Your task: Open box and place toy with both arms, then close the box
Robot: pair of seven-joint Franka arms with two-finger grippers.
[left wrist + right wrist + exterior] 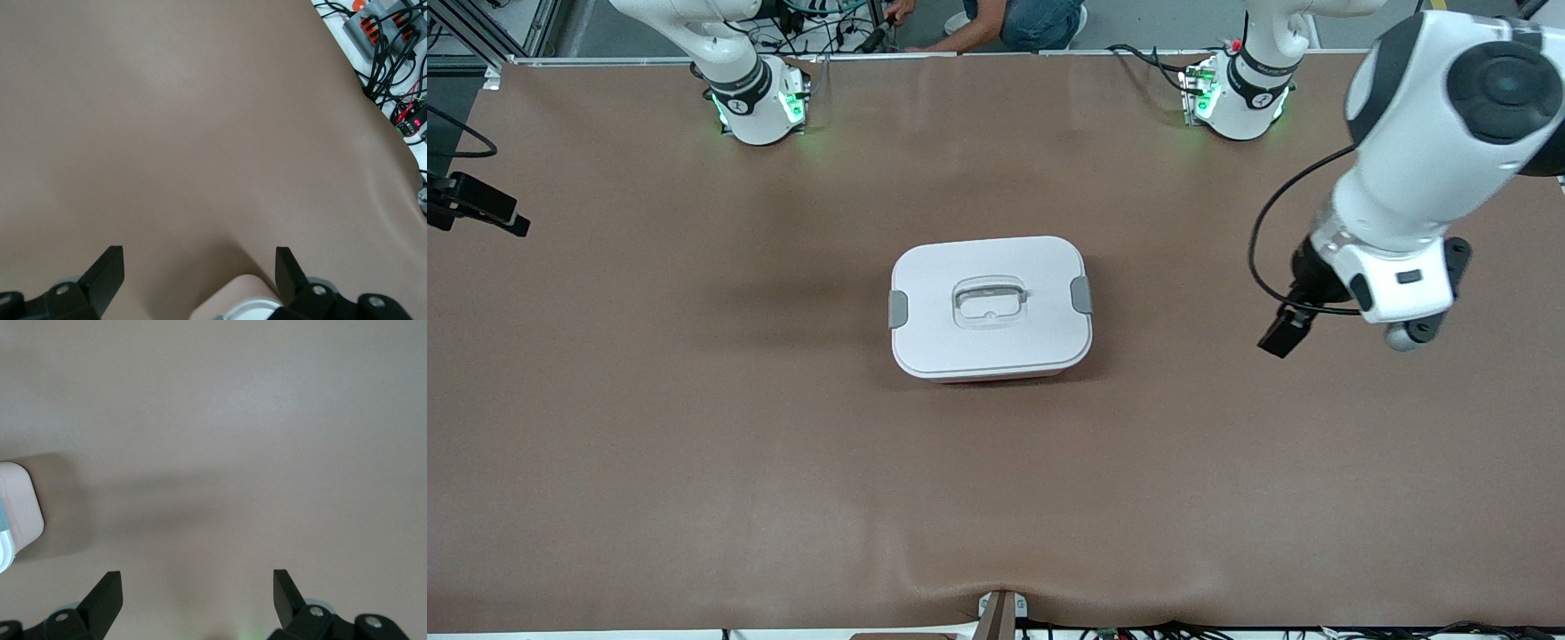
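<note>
Two arms are up over the brown table (694, 427). Toward the right arm's end, well apart from the box (990, 307), the right gripper (197, 587) hangs with fingers spread. At mid-table sits the box, white lid clipped on. Toward the left arm's end, the left gripper (199, 268) hovers, fingers spread, holding nothing.

table (694, 400): brown cover, slightly wrinkled at the edge nearest the front camera
box (991, 308): mid-table, white lid on, grey side clips
</note>
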